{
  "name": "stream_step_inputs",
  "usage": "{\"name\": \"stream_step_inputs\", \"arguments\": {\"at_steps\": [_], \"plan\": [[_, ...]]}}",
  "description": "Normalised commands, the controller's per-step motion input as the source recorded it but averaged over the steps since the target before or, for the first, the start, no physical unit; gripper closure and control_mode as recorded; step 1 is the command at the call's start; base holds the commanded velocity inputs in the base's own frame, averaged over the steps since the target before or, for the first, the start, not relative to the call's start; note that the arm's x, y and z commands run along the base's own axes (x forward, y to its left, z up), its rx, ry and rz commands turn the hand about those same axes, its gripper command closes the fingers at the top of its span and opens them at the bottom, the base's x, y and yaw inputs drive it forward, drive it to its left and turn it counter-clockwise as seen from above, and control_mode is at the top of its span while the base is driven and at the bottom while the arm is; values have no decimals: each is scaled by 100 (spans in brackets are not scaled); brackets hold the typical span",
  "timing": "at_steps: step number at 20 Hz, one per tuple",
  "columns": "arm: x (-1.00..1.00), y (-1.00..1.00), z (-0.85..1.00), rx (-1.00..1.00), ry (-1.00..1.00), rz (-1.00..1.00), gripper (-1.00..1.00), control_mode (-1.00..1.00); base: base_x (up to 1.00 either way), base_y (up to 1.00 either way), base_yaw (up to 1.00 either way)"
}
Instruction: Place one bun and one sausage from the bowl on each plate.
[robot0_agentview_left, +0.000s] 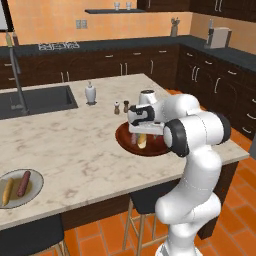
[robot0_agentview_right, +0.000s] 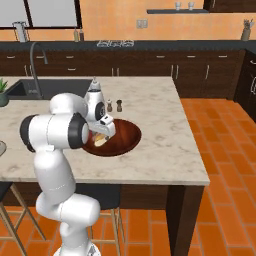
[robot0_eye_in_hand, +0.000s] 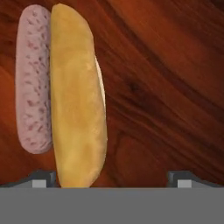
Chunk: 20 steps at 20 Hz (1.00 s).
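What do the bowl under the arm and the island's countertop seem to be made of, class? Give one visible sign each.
The bowl: apparently polished reddish-brown wood, with dark streaked grain. The countertop: probably marble or similar stone, pale beige with faint veining and a smooth face.

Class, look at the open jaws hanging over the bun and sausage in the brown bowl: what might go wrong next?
1. The bun lies against the sausage, so closing could catch or nudge both.
2. The bun sits off to one side between the jaws, so the grip may be lopsided.
3. The plate sits far across the counter, so a weak grip may drop it.
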Motion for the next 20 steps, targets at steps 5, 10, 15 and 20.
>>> {"name": "stream_step_inputs", "arguments": {"at_steps": [5,10,15,20], "plan": [[29,13,-30,0,8,0,-100,-100,0,0,0],[19,1,-29,2,3,0,-100,-100,0,0,0],[-19,-8,-8,4,4,-3,100,-100,0,0,0],[-28,-1,11,0,8,-6,100,-100,0,0,0]]}}
